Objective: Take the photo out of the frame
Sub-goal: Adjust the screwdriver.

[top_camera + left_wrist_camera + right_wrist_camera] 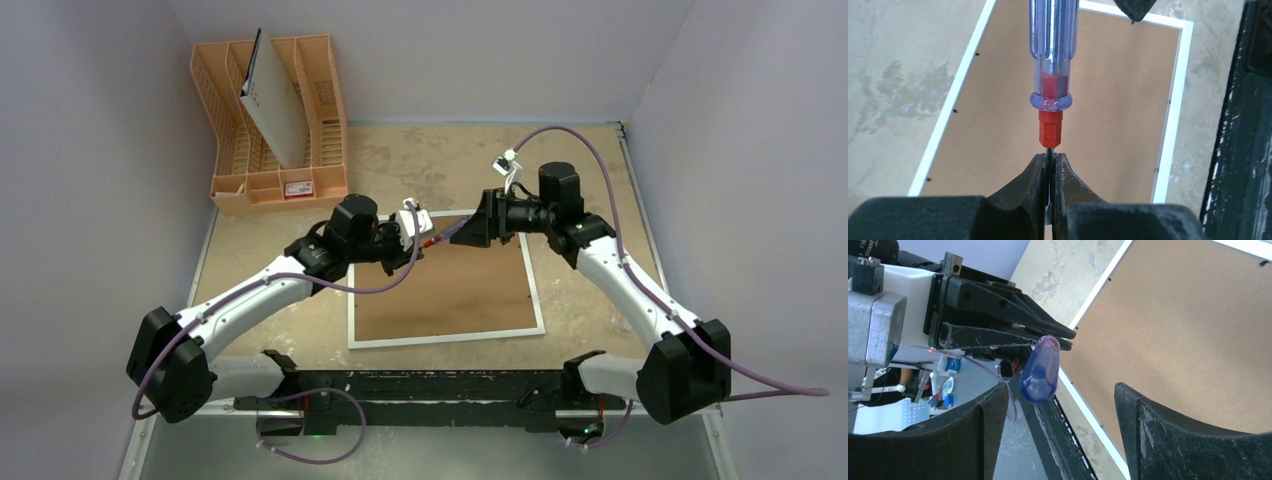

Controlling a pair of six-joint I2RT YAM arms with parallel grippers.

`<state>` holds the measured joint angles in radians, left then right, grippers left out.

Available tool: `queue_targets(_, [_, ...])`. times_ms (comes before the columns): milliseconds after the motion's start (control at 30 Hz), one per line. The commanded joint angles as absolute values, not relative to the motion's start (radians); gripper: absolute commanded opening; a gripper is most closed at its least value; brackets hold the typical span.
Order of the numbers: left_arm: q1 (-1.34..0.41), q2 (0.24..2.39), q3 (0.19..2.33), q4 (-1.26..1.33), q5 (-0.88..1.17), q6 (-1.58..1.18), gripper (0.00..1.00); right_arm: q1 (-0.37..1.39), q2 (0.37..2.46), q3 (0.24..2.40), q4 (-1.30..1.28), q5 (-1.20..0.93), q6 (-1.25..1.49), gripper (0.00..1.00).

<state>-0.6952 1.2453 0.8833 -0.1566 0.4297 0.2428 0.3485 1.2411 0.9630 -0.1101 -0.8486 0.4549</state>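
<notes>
Above the frame [440, 290], left tool [1050, 167], shut tight, pinches the screwdriver [1053, 50] by its shaft, handle toward the right tool [1059, 390], whose fingers gape wide around the handle end, not touching. Frame lies back-up on the desk [580, 160]; photo unseen, presumably inside. Screwdriver likely for prying the back's tabs [954, 110].
</notes>
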Motion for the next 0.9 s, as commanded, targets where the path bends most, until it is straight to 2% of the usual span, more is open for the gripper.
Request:
queue_targets(0, [-0.701, 1.217, 0.953, -0.229, 0.388, 0.375, 0.00, 0.350, 1.240, 0.983, -0.089, -0.924, 0.474, 0.78])
queue_targets(200, [-0.712, 1.251, 1.000, -0.307, 0.398, 0.429, 0.00, 0.356, 1.270, 0.986, -0.032, -0.972, 0.533, 0.74])
queue_targets(400, [-0.721, 1.294, 1.041, -0.340, 0.442, 0.436, 0.00, 0.377, 1.292, 0.997, -0.017, -0.945, 0.534, 0.66])
queue_targets(500, [-0.727, 1.310, 1.057, -0.349, 0.452, 0.440, 0.00, 0.409, 1.321, 1.020, -0.050, -0.965, 0.498, 0.52])
queue_targets(600, [-0.729, 1.321, 1.069, -0.360, 0.450, 0.450, 0.00, 0.452, 1.360, 1.065, -0.126, -0.967, 0.432, 0.46])
queue_targets(733, [-0.732, 1.327, 1.082, -0.386, 0.440, 0.473, 0.00, 0.461, 1.385, 1.077, -0.156, -0.971, 0.408, 0.33])
queue_targets(867, [-0.732, 1.328, 1.087, -0.410, 0.435, 0.494, 0.00, 0.460, 1.397, 1.096, -0.203, -0.977, 0.363, 0.35])
